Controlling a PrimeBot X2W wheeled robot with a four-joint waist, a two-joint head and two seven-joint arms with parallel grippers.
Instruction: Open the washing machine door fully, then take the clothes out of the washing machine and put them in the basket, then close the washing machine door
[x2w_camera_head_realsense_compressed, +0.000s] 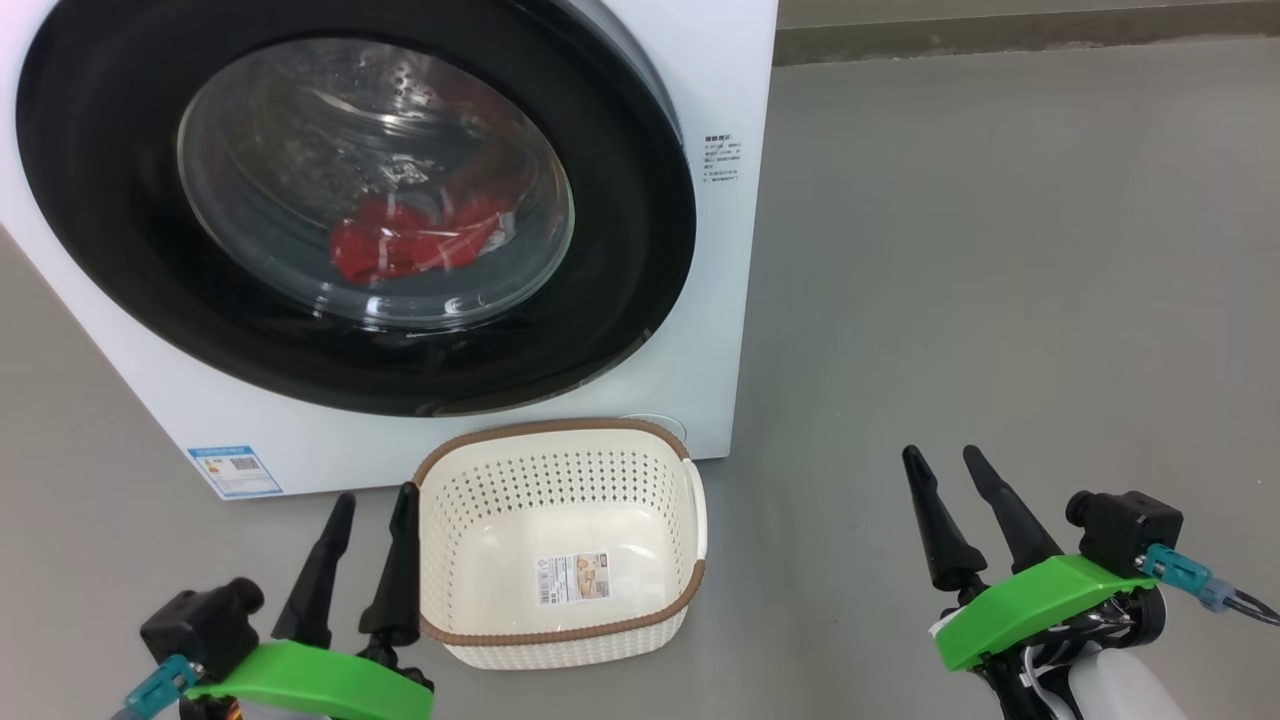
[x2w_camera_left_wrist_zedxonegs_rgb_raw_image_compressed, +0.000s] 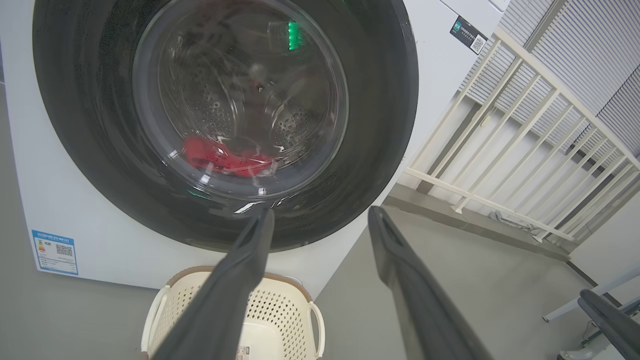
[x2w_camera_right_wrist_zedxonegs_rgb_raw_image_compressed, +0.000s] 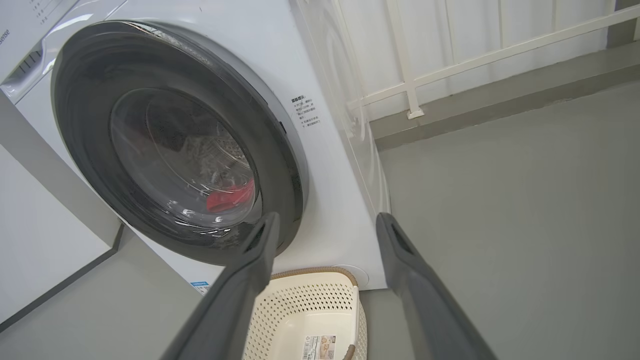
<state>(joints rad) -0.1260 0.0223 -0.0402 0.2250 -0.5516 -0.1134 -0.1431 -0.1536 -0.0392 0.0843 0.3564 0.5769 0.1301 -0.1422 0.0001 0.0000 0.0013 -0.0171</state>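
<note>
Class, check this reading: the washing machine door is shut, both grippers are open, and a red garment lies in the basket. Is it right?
Not quite: the basket holds only its sticker, as the head view shows. The red clothes lie behind the shut washing machine door, and the left gripper and right gripper are open.

From where I stand, the washing machine door (x2w_camera_head_realsense_compressed: 120, 250) sits shut across the front of the washing machine (x2w_camera_head_realsense_compressed: 735, 100), and its glass bars any reach to the clothes (x2w_camera_head_realsense_compressed: 400, 245) in the drum. The basket (x2w_camera_head_realsense_compressed: 550, 428) stands on the floor (x2w_camera_head_realsense_compressed: 1000, 250) just before the machine's lower right corner, its mouth unobstructed. The left gripper (x2w_camera_head_realsense_compressed: 375, 492), fingers spread, is just beside the basket's left wall. To the right, bare floor surrounds the right gripper (x2w_camera_head_realsense_compressed: 940, 452), which is spread too. A white railing (x2w_camera_left_wrist_zedxonegs_rgb_raw_image_compressed: 480, 200) stands beyond.
</note>
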